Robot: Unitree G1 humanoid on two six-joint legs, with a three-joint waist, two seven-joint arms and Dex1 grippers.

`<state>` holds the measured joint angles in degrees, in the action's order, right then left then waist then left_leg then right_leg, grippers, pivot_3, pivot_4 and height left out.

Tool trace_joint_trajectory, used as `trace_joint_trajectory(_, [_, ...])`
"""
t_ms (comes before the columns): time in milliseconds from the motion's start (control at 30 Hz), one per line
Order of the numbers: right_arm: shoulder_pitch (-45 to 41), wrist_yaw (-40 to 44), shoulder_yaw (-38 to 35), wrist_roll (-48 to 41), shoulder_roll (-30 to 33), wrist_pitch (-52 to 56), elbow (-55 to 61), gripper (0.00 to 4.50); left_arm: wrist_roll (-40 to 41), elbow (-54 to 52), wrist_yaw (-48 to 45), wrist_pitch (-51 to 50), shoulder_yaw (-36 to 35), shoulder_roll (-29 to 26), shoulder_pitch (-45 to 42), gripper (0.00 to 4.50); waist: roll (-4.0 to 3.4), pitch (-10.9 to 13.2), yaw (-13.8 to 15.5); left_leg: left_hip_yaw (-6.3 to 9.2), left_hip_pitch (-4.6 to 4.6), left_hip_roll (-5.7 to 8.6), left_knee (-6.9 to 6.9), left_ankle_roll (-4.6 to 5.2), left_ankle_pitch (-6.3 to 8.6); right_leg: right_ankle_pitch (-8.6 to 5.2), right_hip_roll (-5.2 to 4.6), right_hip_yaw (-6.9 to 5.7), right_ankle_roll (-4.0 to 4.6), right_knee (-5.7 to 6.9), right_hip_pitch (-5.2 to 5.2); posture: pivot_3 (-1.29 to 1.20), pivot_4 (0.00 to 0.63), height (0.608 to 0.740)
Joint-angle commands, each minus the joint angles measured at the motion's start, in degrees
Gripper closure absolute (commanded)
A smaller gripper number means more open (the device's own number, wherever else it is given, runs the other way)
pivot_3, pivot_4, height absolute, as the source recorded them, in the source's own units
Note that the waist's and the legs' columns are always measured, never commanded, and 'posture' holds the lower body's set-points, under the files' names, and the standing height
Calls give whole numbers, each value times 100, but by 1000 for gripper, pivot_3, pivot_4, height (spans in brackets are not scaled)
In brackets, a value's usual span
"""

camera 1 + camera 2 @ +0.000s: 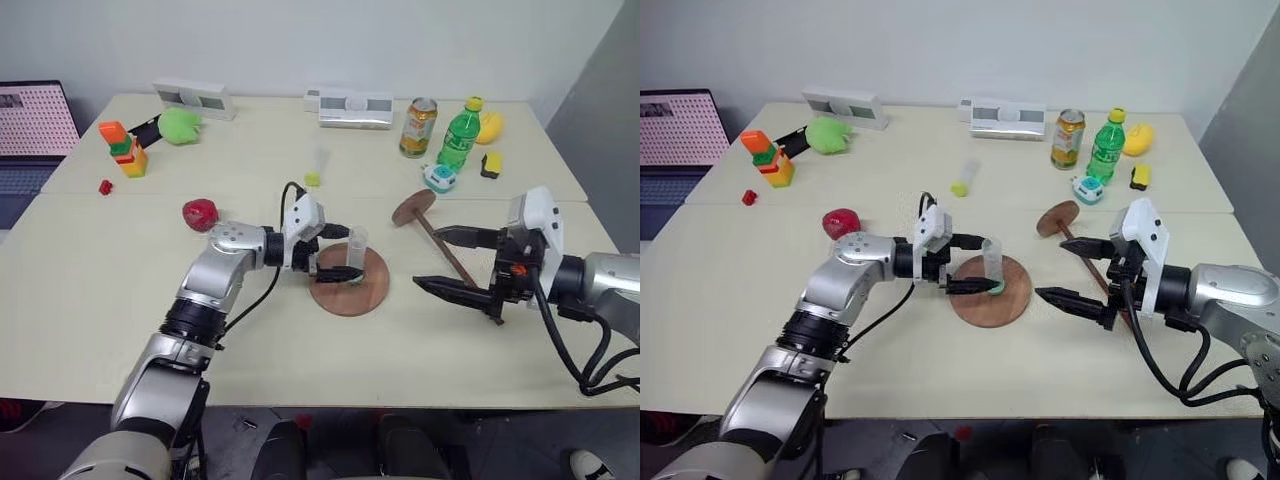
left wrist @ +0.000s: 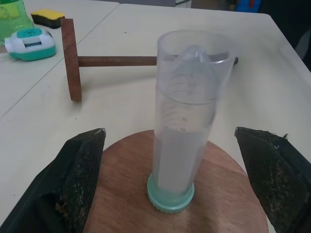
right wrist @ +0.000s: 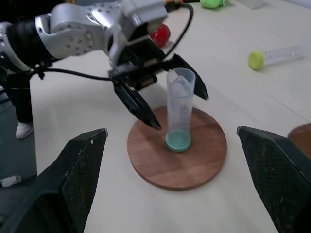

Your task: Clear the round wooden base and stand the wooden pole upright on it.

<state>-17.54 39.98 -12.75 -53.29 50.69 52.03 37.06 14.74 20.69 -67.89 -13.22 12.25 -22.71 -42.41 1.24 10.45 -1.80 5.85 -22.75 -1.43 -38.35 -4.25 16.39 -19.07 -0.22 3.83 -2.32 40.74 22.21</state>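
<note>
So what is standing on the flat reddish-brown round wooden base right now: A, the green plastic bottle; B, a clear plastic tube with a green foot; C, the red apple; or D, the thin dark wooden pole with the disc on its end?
B: the clear plastic tube with a green foot stands upright on the round wooden base, between the open left gripper's fingers, while the wooden pole lies on the table.

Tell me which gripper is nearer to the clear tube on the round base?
Left. The left gripper has its open fingers on both sides of the clear tube; the right gripper is open beside the round wooden base, apart.
</note>
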Motion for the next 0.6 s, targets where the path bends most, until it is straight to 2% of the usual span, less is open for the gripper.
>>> trace_joint_trajectory(33, [78, -266, -316, -208, -19, 3, 263, 0, -95, 285, 298, 152, -56, 347, -266, 210, 0, 0, 1, 4, -4, 1, -6, 0, 0, 0, 0, -3, 0, 0, 0, 0, 150, 740])
trace_joint_trajectory(133, [110, -357, -355, -252, 10, -8, 303, 0, -162, 381, 339, 220, -57, 443, -256, 623, 0, 0, 1, 6, -5, 3, -7, 0, 0, 0, -2, -5, 0, 0, -1, 0, 150, 740])
trace_joint_trajectory(533, [47, -601, -258, -427, -73, -94, 276, 0, -86, -107, 447, -19, -161, 385, 44, 3057, 0, 0, -10, 12, -3, 1, -9, 0, 0, 0, 0, -8, 0, 7, -1, 0, 150, 740])
trace_joint_trajectory(600, [17, -584, -211, -422, -81, -95, 249, 0, -74, -193, 519, -80, -212, 364, 78, 3279, 0, 0, -13, 11, -2, 1, -9, 0, 0, 0, 0, -7, 0, 8, -1, 0, 150, 740])
